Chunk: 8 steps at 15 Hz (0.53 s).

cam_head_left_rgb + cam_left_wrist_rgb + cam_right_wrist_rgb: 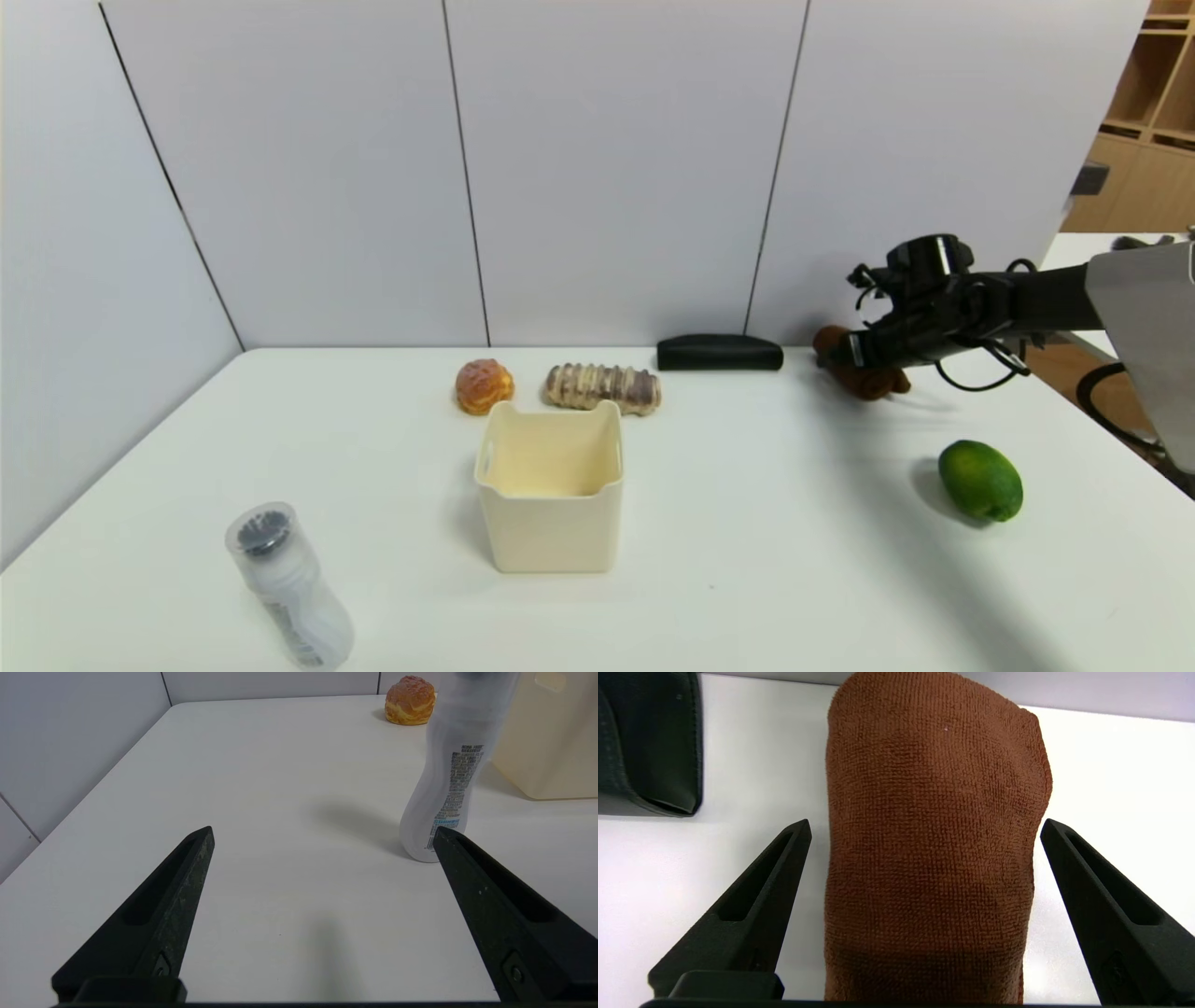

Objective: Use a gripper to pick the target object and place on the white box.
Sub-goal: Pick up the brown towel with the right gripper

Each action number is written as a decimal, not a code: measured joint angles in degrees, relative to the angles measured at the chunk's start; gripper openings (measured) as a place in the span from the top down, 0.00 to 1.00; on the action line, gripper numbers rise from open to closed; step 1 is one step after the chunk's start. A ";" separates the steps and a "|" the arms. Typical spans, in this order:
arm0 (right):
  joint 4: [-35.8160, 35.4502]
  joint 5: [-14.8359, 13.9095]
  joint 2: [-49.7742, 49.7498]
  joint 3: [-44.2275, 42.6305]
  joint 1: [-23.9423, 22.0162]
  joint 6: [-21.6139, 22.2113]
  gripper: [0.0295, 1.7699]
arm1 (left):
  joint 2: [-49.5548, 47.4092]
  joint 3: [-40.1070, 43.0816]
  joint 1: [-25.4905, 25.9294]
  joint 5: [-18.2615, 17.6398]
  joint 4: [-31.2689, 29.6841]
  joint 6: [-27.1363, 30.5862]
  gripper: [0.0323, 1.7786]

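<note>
Head view: your right gripper (845,353) is at the far right of the bench (747,560), angled down over the brown towel roll (864,378), which lies on the bench just right of the black oblong case (719,353).

Right wrist view: the fingers (761,896) stand wide apart, one on each side of the towel roll (934,849), with bench showing in the gap on both sides. No contact that you can confirm. Nothing gripped yet.

Progress, as judged: early. The approach looks about lined up; closing, lifting, carrying and releasing all remain. The white box (551,485) sits mid-bench, well apart from the towel, and looks empty from the part of its inside you can see.

Left gripper (322,840): parked low at the near left, fingers spread, holding nothing. The clear bottle (448,779) stands close ahead of it.

Surroundings:
- Black case near the towel's left end, close to one finger; mind it when you close.
- Striped bread roll (603,387) and round bun (484,385) just behind the box.
- Green lime (980,480) near right, well clear of the towel.
- Bottle (289,583) near left, off the likely carry path.

Likely route from towel to box crosses open bench; nothing tall stands between them.
</note>
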 joint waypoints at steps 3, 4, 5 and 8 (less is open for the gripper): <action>-1.95 0.09 0.82 -0.05 -0.02 -0.32 0.20 | 0.00 0.00 0.00 0.00 0.00 -0.02 0.05; -2.12 0.04 1.01 -0.05 -0.02 -0.71 0.29 | 0.00 0.00 0.00 0.00 0.00 0.00 0.05; -2.18 0.06 1.26 -0.05 -0.02 -0.93 0.37 | 0.00 0.00 0.00 0.00 0.00 0.02 0.05; -2.18 0.21 1.58 -0.05 -0.27 -0.90 0.54 | 0.00 0.00 0.00 0.00 0.00 0.02 0.05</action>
